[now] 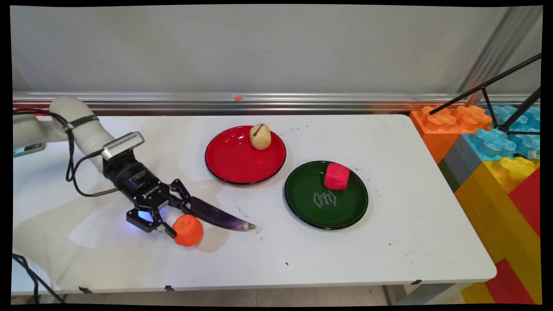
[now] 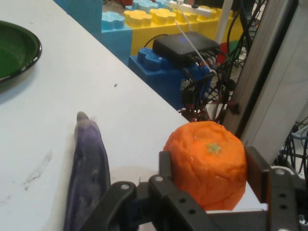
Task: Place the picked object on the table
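My gripper (image 1: 181,222) is low over the table's near left part, shut on an orange (image 1: 188,230). In the hand view the orange (image 2: 207,163) fills the gap of the gripper (image 2: 209,169), with a finger pressed against each side. The fruit is held clear of the table surface. A dark purple eggplant (image 1: 220,216) lies right beside the gripper on its far side, tip pointing right. It appears in the hand view as the eggplant (image 2: 89,178), left of the fingers.
A red plate (image 1: 229,162) at mid-table carries a pear (image 1: 260,136). A green plate (image 1: 311,203) to its right holds a red cube (image 1: 336,176). Large toy blocks (image 1: 488,151) stand past the table's right edge, and a metal rail (image 1: 276,101) runs along the back.
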### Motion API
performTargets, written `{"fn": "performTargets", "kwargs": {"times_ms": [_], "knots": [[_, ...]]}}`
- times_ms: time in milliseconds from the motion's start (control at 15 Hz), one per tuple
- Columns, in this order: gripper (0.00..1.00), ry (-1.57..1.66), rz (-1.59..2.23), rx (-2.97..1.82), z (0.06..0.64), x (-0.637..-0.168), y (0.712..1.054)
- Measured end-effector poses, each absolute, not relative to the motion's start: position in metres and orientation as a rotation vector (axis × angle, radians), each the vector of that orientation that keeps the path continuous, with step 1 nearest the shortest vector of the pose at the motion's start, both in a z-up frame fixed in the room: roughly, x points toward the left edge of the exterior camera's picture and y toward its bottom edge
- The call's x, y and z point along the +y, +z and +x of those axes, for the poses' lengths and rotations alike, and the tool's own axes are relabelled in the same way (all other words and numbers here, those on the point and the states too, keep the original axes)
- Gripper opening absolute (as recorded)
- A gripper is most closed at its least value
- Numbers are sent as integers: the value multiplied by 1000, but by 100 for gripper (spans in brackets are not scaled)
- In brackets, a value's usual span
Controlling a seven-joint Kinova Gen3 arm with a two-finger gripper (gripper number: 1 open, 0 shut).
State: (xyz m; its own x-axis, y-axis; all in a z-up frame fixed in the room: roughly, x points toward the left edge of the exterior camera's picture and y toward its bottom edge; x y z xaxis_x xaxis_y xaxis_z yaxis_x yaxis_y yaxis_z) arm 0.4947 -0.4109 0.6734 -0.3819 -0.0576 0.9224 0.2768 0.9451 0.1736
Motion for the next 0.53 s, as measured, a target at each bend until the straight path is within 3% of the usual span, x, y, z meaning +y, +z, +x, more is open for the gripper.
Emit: {"fn": "performTargets", "kwargs": {"times_ms": [533], "knots": [[0,-370,-160,-1946,494,-412,652]]}}
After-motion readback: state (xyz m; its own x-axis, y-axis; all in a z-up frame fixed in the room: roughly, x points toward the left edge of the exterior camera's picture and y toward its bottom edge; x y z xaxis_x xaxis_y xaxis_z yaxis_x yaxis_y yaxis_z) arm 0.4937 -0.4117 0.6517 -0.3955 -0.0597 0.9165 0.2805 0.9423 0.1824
